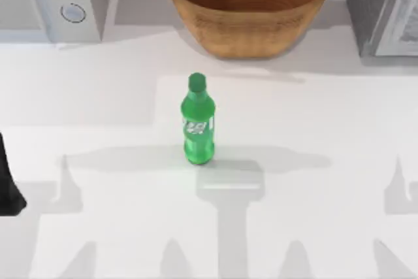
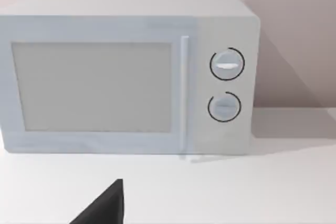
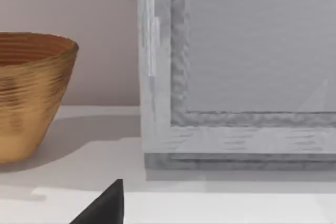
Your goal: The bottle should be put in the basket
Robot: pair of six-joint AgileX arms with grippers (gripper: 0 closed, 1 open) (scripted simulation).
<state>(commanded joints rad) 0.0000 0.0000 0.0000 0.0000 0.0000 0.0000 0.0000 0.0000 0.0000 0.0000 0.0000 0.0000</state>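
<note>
1. Bottle [image 1: 197,122] stands upright mid-counter, green cap on top, white-and-green label round its middle, nothing touching it
2. Basket [image 1: 248,8] sits at the back of the counter [image 1: 98,102], behind the bottle & well apart from it, just right of centre; ribbed rings show inside, no bottle in it
3. Left arm: dark bit at the top view's left edge [image 1: 8,187], low & well away from the bottle. Left gripper: a dark wedge [image 2: 105,205] pokes into the left wrist view; fingers apart or together, cannot tell
4. Left wrist view faces a microwave [image 2: 126,72], door w/ handle, two round knobs stacked on its panel. Same microwave sits at the counter's back-left corner in the top view [image 1: 52,1]
5. Right gripper: dark wedge [image 3: 105,205] in the right wrist view; fingers, cannot tell either
6. Right wrist view takes in the basket's side [image 3: 31,93] & beside it a big grey box-like appliance [image 3: 236,77], also at the back-right corner in the top view [image 1: 382,8]
7. Task not yet done: bottle on the counter, outside the basket
</note>
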